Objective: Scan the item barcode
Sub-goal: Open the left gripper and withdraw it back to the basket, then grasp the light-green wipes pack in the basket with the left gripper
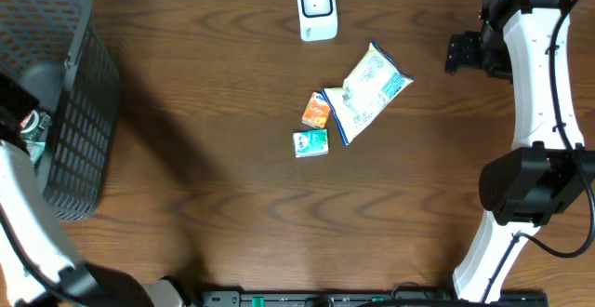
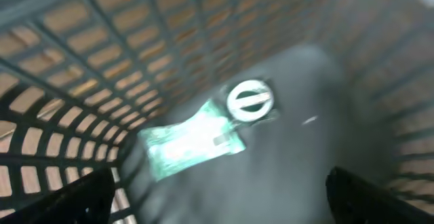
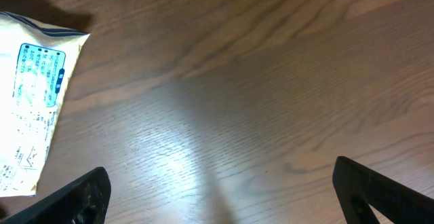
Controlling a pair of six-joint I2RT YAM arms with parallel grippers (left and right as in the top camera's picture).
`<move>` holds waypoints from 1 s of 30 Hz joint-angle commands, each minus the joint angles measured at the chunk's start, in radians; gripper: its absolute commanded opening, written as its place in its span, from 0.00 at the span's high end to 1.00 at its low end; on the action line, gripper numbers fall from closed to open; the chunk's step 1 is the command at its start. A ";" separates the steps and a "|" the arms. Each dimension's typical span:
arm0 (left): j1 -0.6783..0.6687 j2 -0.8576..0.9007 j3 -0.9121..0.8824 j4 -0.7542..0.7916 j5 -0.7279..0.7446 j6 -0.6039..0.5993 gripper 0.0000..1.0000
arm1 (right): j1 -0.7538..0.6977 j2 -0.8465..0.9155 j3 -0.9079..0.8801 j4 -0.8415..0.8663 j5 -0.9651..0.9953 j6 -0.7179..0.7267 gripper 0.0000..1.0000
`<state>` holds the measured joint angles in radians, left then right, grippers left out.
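Left gripper (image 2: 217, 190) fingers stand wide apart with nothing between them, hanging inside the mesh basket (image 2: 102, 34). Below them a green pouch (image 2: 193, 146) lies flat on the basket floor, with a round white lid (image 2: 249, 100) at its corner. The blur hides whether the lid belongs to the pouch.

Right gripper (image 3: 220, 190) is spread just as wide over bare table (image 3: 271, 81), with the snack bag (image 3: 30, 108) off to one side.

Out on the table, 3 items are bunched together: that bag, an orange box (image 1: 316, 112) and a green box (image 1: 310, 142). Beyond them, the white scanner (image 1: 316, 9) stands at the far edge.

My read is that the left arm is reaching into the basket to pick an item out. Next, the left arm must grasp an item in the basket and turn its barcode to the scanner.
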<state>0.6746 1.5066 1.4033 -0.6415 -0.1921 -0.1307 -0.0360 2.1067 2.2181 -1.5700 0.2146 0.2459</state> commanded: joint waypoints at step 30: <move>0.052 0.398 0.005 -0.007 -0.049 0.705 0.08 | -0.003 -0.017 0.018 0.000 0.011 0.015 0.01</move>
<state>0.7200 1.8801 1.4029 -0.6472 -0.2169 0.5087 -0.0360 2.1067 2.2181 -1.5703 0.2142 0.2459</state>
